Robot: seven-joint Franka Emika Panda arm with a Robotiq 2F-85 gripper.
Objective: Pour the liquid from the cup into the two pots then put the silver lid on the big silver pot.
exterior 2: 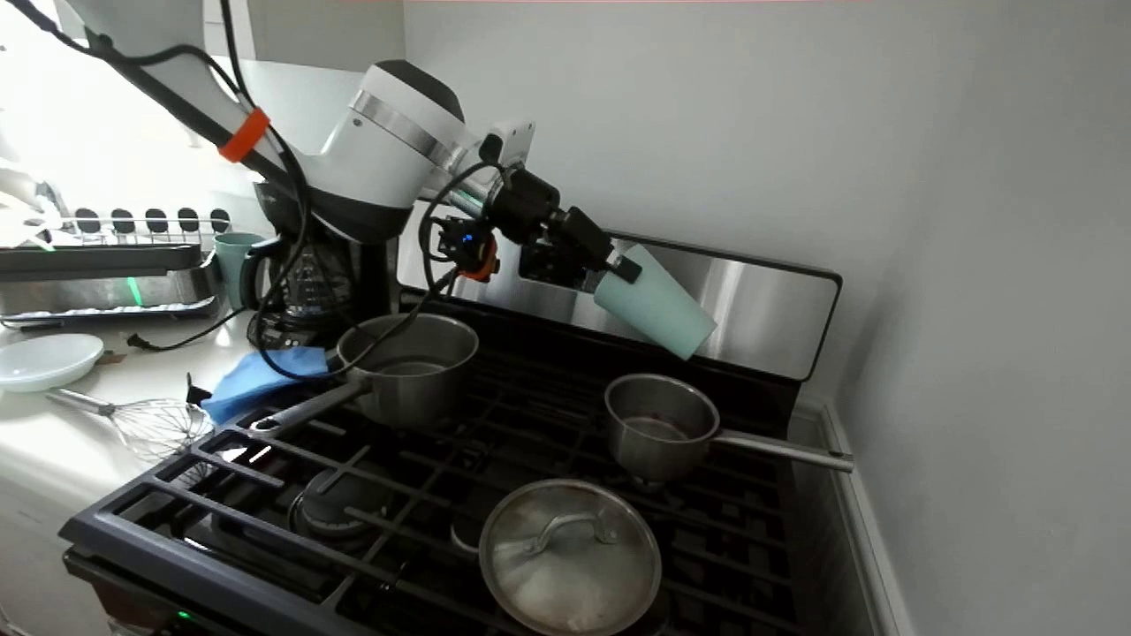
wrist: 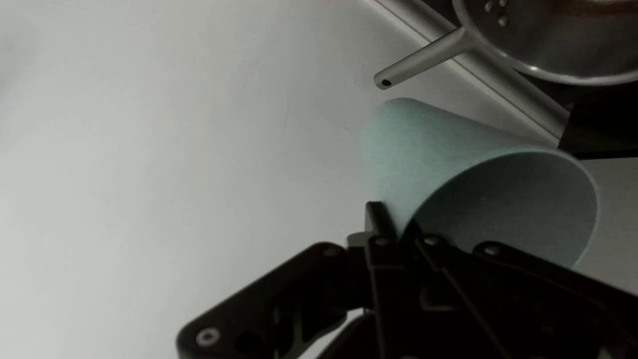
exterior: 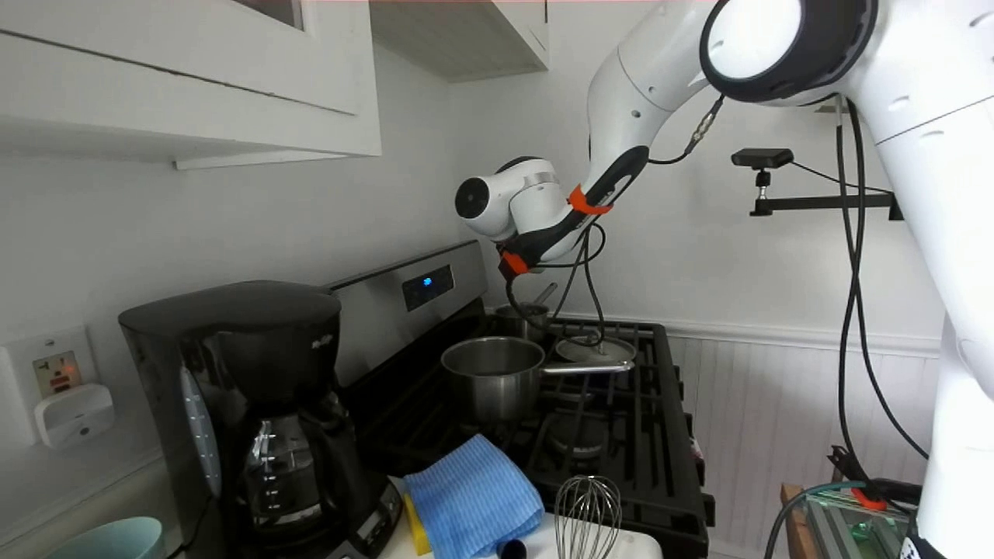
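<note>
In an exterior view, one end effector (exterior 2: 610, 272) is grasping one pale green cup (exterior 2: 656, 305) near its rim. The cup is tilted, with its closed end lower, up above the stove (exterior 2: 221, 579). It is higher than the small pot (exterior 2: 654, 455), but I can't tell if it is right over it. Two pots sit on the stove: the small pot and the big silver pot (exterior 2: 415, 397). They stand apart, and each has one long handle. One silver lid (exterior 2: 583, 579) lies on the stove, near the small pot, with one handle on top. The white tabletop (exterior 2: 35, 442) has one whisk (exterior 2: 168, 424), one blue cloth (exterior 2: 265, 378), one white dish (exterior 2: 51, 360) and, further back, one more green cup (exterior 2: 237, 261).

In the wrist view, two fingers (wrist: 377, 217) pinch the cup's wall, next to its wide open end. Part of one pot with one handle shows at the top right.

In an exterior view, I count two pots, one lid, one whisk, one blue cloth and one black coffee maker (exterior: 233, 318) with one glass jug (exterior: 281, 466). I can't make out the end effector behind the white arm (exterior: 652, 85).
</note>
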